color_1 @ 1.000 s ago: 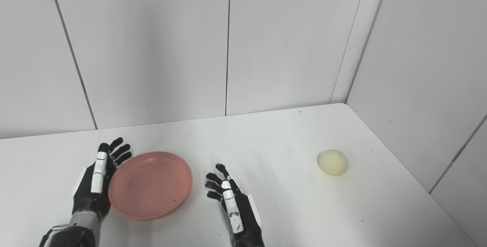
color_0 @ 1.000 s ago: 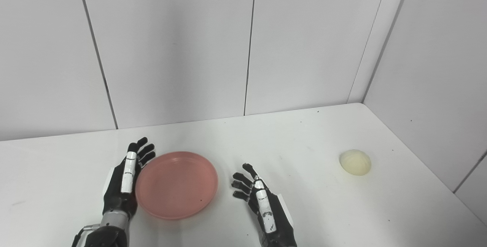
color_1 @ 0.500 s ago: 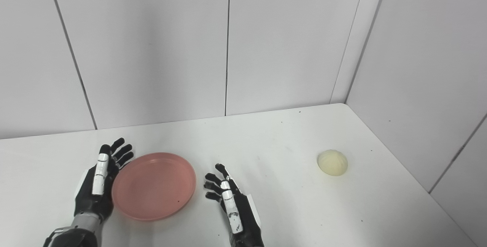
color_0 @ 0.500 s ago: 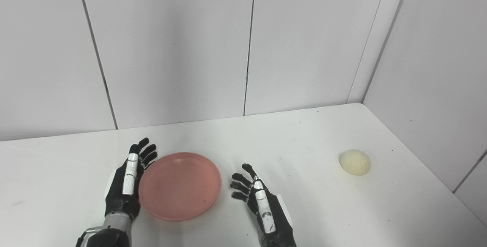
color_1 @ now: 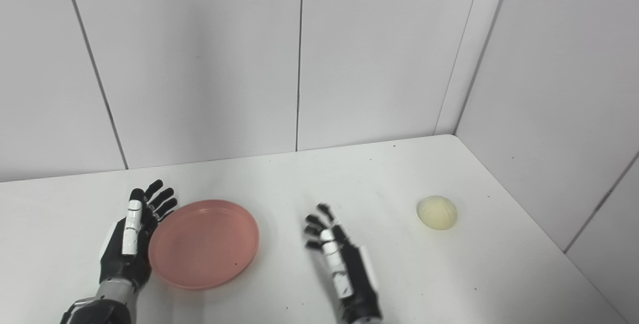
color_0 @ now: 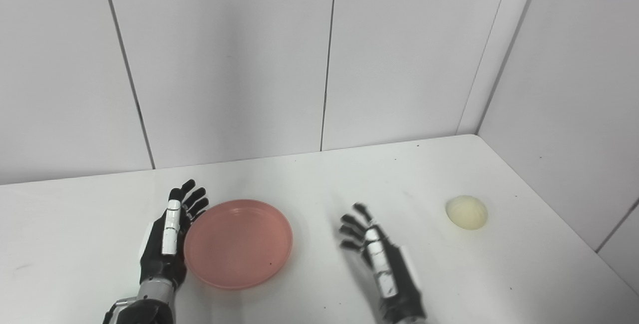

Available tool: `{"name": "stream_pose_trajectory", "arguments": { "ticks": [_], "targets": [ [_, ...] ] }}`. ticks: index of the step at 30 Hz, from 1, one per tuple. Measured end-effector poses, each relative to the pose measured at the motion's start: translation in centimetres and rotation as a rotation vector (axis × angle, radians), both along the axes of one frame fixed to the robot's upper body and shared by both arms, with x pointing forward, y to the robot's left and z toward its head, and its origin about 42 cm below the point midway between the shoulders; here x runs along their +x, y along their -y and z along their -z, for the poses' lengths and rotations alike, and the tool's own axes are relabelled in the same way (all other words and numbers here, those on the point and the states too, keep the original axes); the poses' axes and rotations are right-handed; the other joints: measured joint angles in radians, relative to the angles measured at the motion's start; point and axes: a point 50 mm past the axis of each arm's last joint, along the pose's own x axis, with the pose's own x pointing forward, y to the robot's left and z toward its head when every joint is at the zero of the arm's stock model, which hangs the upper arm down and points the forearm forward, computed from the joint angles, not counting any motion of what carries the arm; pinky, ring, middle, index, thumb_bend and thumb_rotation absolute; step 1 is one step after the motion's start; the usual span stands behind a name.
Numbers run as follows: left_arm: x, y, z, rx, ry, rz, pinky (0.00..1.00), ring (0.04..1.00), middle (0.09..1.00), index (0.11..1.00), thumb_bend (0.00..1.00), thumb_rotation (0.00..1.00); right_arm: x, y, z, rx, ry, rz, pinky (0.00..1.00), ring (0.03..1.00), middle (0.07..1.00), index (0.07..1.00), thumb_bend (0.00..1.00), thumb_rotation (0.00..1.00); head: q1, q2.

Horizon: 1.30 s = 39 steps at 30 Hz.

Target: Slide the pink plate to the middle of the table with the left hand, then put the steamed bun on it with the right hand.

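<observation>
A round pink plate [color_0: 238, 244] lies on the white table, left of the middle, with nothing on it. My left hand [color_0: 168, 236] stands edge-on against the plate's left rim, open, fingers straight and pointing away from me. A pale yellow steamed bun [color_0: 467, 212] rests far to the right, close to the side wall. My right hand [color_0: 382, 261] hovers open between plate and bun, fingers spread, a good way short of the bun and holding nothing.
White wall panels close off the back, and a side wall [color_0: 564, 114] runs along the table's right edge just beyond the bun. The white table top [color_0: 309, 189] has only small dark specks on it.
The left hand nudged the plate slightly to the right. The right hand has swung rightward, away from the plate and toward the bun. The bun has not moved.
</observation>
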Motion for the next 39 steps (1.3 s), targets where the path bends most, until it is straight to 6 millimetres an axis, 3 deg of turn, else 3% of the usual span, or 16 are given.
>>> {"name": "stream_pose_trajectory", "arguments": {
  "ticks": [2,3,4,6,10,15,17,22,29,31,36,39],
  "targets": [
    [0.0,0.4,0.0,0.001,-0.001,0.005,0.8,0.85,0.861,0.852,0.66,0.95,0.6,1.7,-1.5,-0.017,0.021,0.028,0.77,0.833,0.875,0.937,0.68,0.89,-0.003,-0.002],
    [0.0,0.5,0.0,0.0,0.0,0.006,0.8,0.845,0.858,0.847,0.66,0.95,0.9,2.6,-2.3,-0.031,0.028,0.039,0.77,0.829,0.871,0.946,0.63,0.77,-0.003,-0.002],
    [0.0,0.6,0.0,-0.001,0.0,0.006,0.8,0.845,0.858,0.847,0.66,0.95,0.9,3.4,-3.3,-0.055,0.024,0.049,0.77,0.828,0.87,0.946,0.63,0.75,-0.003,-0.002],
    [0.0,0.6,0.0,-0.002,0.002,0.005,0.81,0.843,0.857,0.852,0.66,0.94,1.1,4.7,-5.1,-0.101,0.04,0.058,0.72,0.783,0.838,0.932,0.6,0.62,0.0,-0.006],
    [0.3,0.7,0.0,-0.002,0.001,0.006,0.81,0.844,0.859,0.866,0.66,0.95,1.4,7.0,-8.6,-0.178,0.043,0.08,0.72,0.766,0.826,0.915,0.65,0.61,0.003,-0.012],
    [0.5,0.9,-0.1,-0.004,0.0,0.008,0.79,0.832,0.852,0.85,0.66,0.95,1.6,9.2,-10.1,-0.324,-0.038,0.06,0.7,0.749,0.804,0.867,0.71,0.55,0.0,-0.018],
    [0.5,1.0,-0.1,-0.004,0.0,0.006,0.79,0.827,0.848,0.85,0.66,0.95,1.7,10.4,-10.7,-0.423,-0.069,0.045,0.64,0.72,0.775,0.823,0.74,0.53,0.003,-0.02],
    [0.5,1.0,0.0,-0.004,0.0,-0.002,0.79,0.828,0.853,0.865,0.66,0.96,2.5,13.4,-13.6,-0.745,-0.102,0.089,0.69,0.774,0.803,0.811,0.8,0.49,0.014,-0.018],
    [0.6,1.1,0.0,-0.003,0.002,0.0,0.78,0.825,0.85,0.862,0.66,0.95,4.6,15.6,-12.8,-1.13,-0.266,0.153,0.64,0.808,0.851,0.812,0.92,0.4,0.011,-0.021],
    [0.6,1.1,0.0,-0.003,0.003,0.0,0.78,0.828,0.852,0.862,0.66,0.95,5.4,16.5,-12.8,-1.219,-0.315,0.184,0.67,0.827,0.853,0.806,0.95,0.32,0.012,-0.025],
    [0.6,1.1,0.0,-0.003,0.005,0.001,0.79,0.829,0.854,0.864,0.65,0.96,6.9,17.9,-13.3,-1.3,-0.398,0.241,0.66,0.814,0.855,0.805,0.99,0.26,0.012,-0.026],
    [0.6,1.1,0.0,-0.002,0.006,0.002,0.78,0.826,0.85,0.858,0.67,0.95,7.9,18.9,-12.9,-1.345,-0.493,0.283,0.64,0.753,0.822,0.789,1.0,0.3,0.014,-0.026]
  ]
}}
